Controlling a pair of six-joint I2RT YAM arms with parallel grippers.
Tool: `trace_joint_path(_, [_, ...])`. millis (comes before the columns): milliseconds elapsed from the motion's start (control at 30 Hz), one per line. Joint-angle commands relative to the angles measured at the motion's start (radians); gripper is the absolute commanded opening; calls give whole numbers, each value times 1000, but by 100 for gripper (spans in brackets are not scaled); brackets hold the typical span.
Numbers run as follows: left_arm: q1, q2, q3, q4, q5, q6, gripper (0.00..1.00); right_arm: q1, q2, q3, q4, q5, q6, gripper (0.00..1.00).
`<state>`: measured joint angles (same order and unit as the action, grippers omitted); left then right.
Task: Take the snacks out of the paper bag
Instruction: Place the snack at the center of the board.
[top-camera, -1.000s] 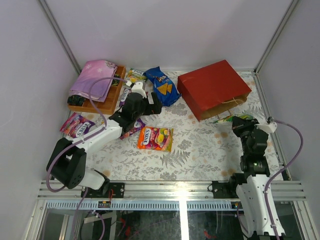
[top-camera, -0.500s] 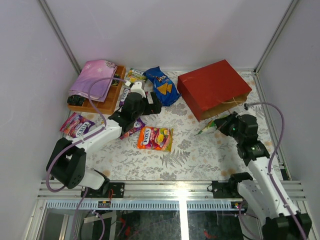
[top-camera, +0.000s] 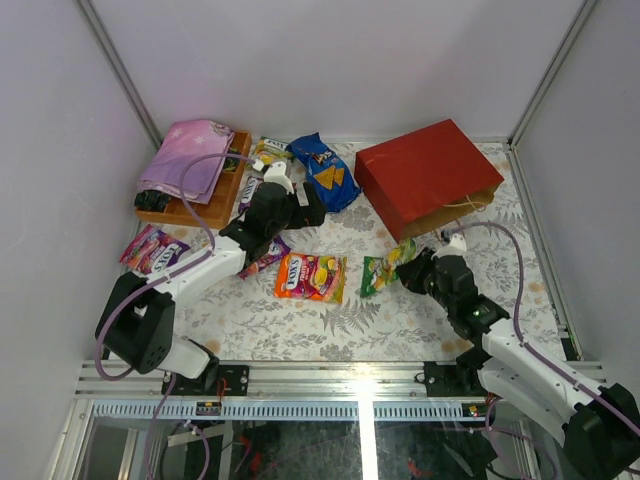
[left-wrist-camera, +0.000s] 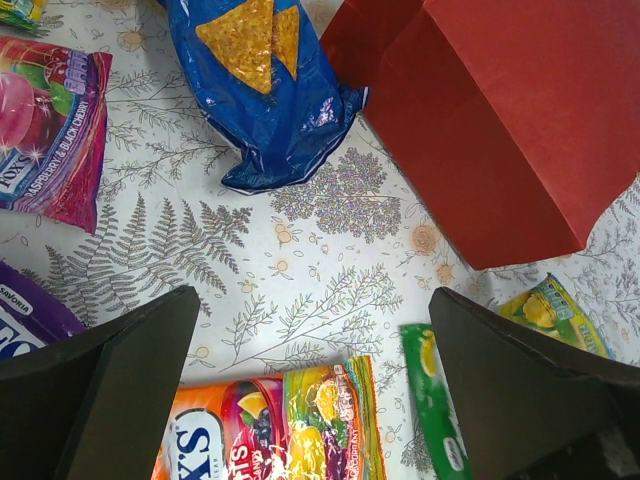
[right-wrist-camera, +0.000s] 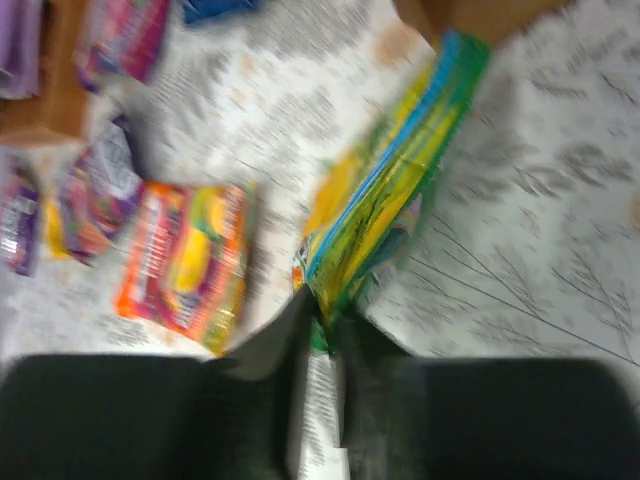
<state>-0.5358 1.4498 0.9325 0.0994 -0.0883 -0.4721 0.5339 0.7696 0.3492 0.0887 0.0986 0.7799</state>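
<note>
The red paper bag (top-camera: 425, 176) lies on its side at the back right, its brown mouth facing the near right; it also shows in the left wrist view (left-wrist-camera: 500, 110). My right gripper (top-camera: 412, 268) is shut on a green-yellow packet (top-camera: 380, 270), seen blurred in the right wrist view (right-wrist-camera: 390, 205), held low over the table middle. My left gripper (top-camera: 300, 205) is open and empty, hovering near the dark-blue chip bag (top-camera: 325, 172). An orange packet (top-camera: 311, 276) lies in the middle. Purple packets (top-camera: 152, 250) lie at the left.
A wooden tray (top-camera: 215, 205) with a folded pink-purple cloth (top-camera: 188, 155) stands at the back left. More packets (top-camera: 268, 152) lie beside the tray. Walls close in on both sides.
My right arm has swung left from the bag's mouth to the table middle, carrying the green-yellow packet with it. The left arm has barely moved.
</note>
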Motion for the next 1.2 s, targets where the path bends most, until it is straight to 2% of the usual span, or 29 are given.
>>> trace_joint_path(0, [7,16,28,-7,16,1,100,3,-31,-107,26,8,-15,45])
trace_joint_path(33, [6,18,31,-8,21,1,100,3,-32,-113,-8,-8,-24,65])
trace_joint_path(67, [6,20,34,-9,24,1,100,2,-40,-110,-50,-16,-36,77])
trace_joint_path(100, [7,23,35,-6,27,0,100,2,-57,-100,-98,-9,-50,84])
trace_joint_path(200, [6,29,35,0,39,-2,100,2,-147,-33,-239,67,-104,92])
trace_joint_path(333, [6,33,38,-1,61,-6,100,0,-251,71,-309,224,-208,97])
trace_joint_path(400, [6,32,40,0,71,-11,100,-1,-239,98,-295,270,-259,95])
trace_joint_path(467, [-1,34,46,6,76,-10,100,-27,-173,116,-274,252,-283,92])
trace_joint_path(533, [-35,51,76,-19,41,18,100,-101,-118,113,-219,132,-271,90])
trace_joint_path(633, [-101,106,161,-92,-51,73,100,-301,-68,52,-69,-135,-185,83])
trace_joint_path(700, [-116,149,213,-107,-25,71,100,-406,-16,38,11,-263,-140,80])
trace_joint_path(767, [-114,203,266,-100,39,57,100,-461,57,42,68,-332,-119,79])
trace_joint_path(967, [-114,511,602,-182,170,42,100,-505,269,25,269,-343,-51,66])
trace_joint_path(1067, [-115,639,739,-215,175,19,100,-519,369,0,418,-337,8,65])
trace_joint_path(1167, [-115,702,797,-203,129,-25,100,-530,468,-20,599,-357,65,67])
